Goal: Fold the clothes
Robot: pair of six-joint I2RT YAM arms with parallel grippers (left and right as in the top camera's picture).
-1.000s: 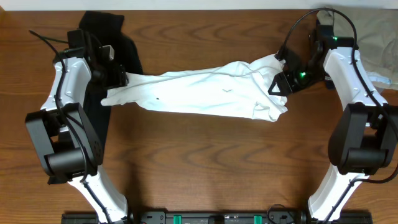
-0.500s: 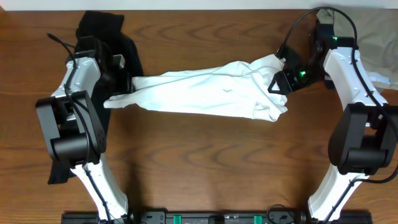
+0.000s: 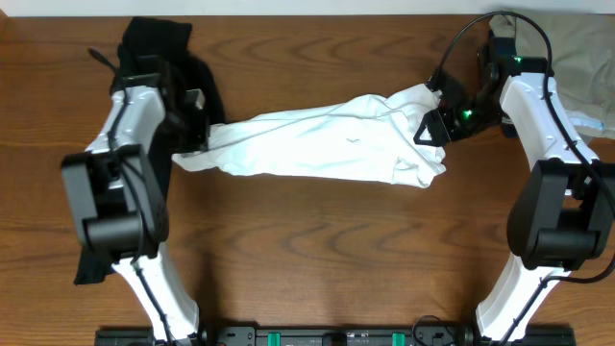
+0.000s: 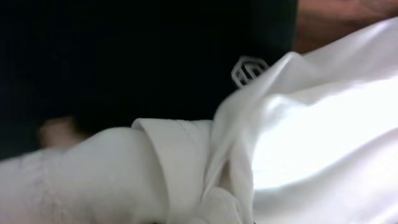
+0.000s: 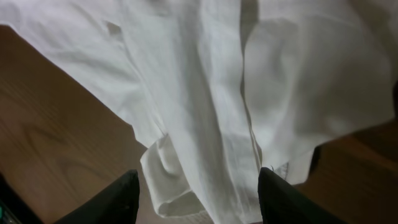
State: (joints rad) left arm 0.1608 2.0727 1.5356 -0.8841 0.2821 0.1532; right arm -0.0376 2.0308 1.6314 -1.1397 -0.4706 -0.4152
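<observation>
The white shirt [image 3: 317, 144] lies stretched in a crumpled band across the middle of the wooden table. My left gripper [image 3: 195, 142] is at its left end, shut on the bunched white shirt [image 4: 186, 162], which fills the lower left wrist view and hides the fingers. A black garment [image 3: 154, 43] with a tiny white logo [image 4: 249, 70] lies under and behind that arm. My right gripper [image 3: 430, 130] stands open over the shirt's right end. Its black fingertips [image 5: 112, 202] straddle a fold of the shirt [image 5: 205, 81] without pinching it.
A khaki cloth [image 3: 586, 48] and a blue one [image 3: 588, 120] lie at the back right, beside the right arm. The black garment runs down the left side to the front [image 3: 91, 269]. Bare wood [image 3: 317, 250] lies in front of the shirt.
My left gripper has closed on the shirt's left end and shifted right, carrying that end a little toward the centre. The right arm has stayed where it was.
</observation>
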